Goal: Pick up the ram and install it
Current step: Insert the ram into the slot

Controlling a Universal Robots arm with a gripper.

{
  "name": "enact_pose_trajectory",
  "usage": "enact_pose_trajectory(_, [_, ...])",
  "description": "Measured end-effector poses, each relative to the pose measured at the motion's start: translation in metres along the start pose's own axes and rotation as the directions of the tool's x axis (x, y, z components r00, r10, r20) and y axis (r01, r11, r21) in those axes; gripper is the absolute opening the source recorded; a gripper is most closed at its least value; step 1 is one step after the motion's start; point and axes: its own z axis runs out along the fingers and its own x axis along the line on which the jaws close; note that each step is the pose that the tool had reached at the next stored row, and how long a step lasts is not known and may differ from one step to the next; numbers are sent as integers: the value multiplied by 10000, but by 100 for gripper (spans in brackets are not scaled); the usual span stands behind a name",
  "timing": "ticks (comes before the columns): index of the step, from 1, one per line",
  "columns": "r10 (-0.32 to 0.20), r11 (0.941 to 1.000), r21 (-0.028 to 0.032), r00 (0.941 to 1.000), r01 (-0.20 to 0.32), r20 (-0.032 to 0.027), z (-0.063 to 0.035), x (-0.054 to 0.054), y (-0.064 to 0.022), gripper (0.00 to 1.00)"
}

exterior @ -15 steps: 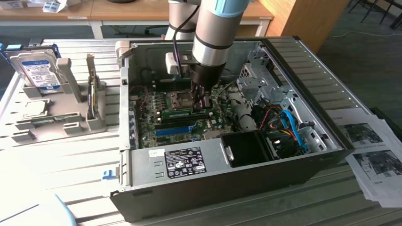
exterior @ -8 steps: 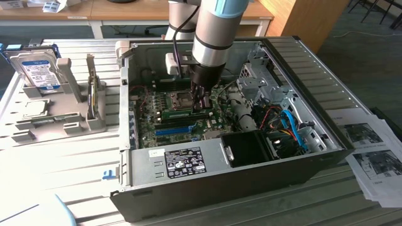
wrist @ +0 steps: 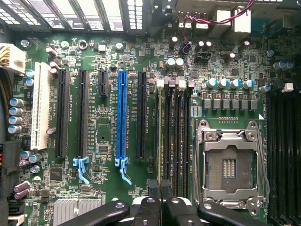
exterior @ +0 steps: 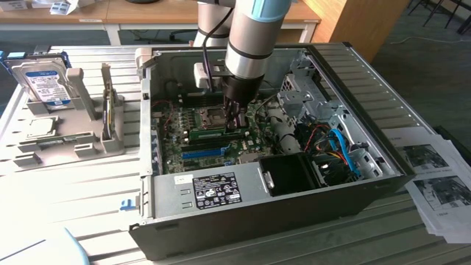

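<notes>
The ram (exterior: 215,133), a thin green stick, stands on edge on the motherboard inside the open PC case, just beside the CPU socket (exterior: 212,116). My gripper (exterior: 237,127) reaches down from the arm onto the ram's end nearer the exterior view's right. In the wrist view I see the ram (wrist: 159,141) edge-on, lined up along the first of the black memory slots, with the two dark fingertips (wrist: 153,188) of my gripper (wrist: 160,189) shut on its near end. Whether the stick sits fully in the slot I cannot tell.
A blue slot (wrist: 122,115) and black card slots lie beside the memory slots. The case's drive cage (exterior: 309,94), cables (exterior: 342,152) and power supply (exterior: 213,190) crowd the arm. A hard drive (exterior: 46,83) stands in a grey holder at the exterior view's left; papers (exterior: 438,176) lie at its right.
</notes>
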Motion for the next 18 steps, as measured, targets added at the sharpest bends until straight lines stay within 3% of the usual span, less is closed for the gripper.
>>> enact_pose_trajectory(18, [133, 9999, 7, 9999, -133, 12, 1, 0, -3, 11])
